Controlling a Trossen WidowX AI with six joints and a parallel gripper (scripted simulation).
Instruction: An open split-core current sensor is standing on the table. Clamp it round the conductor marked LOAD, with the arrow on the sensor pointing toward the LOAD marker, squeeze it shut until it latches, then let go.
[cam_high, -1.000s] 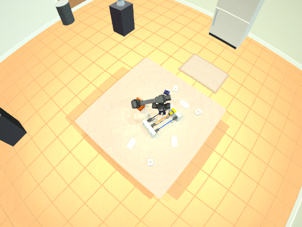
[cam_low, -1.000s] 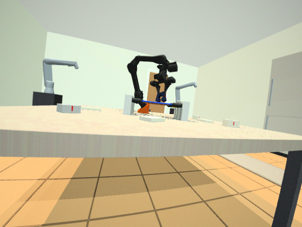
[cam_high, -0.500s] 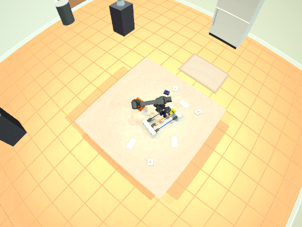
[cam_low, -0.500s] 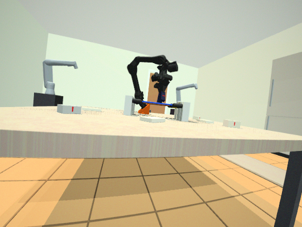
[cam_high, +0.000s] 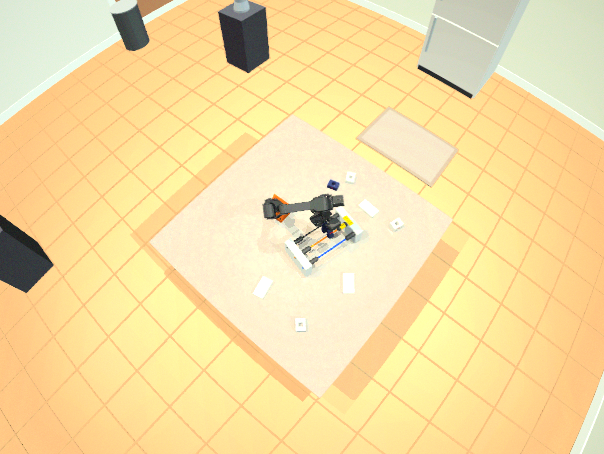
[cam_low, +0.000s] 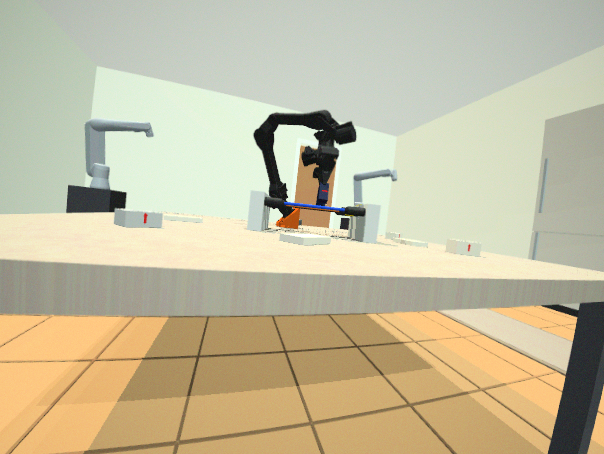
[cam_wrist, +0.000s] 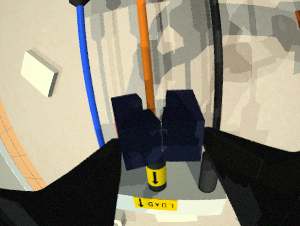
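The dark blue split-core sensor is held in my gripper, which is shut on it. Its two halves stand side by side with a gap at the top in the wrist view. The orange conductor runs to the sensor and shows again beyond it as a yellow band with a black arrow. The yellow LOAD label is on the end block beyond that band. A red mark shows on the sensor's side in the exterior view; its pointing direction is unclear. Whether the conductor is inside the jaws is hidden.
A blue conductor and a black conductor flank the orange one, between white end blocks. Another dark blue block lies behind the arm. Several white blocks and flat plates lie around.
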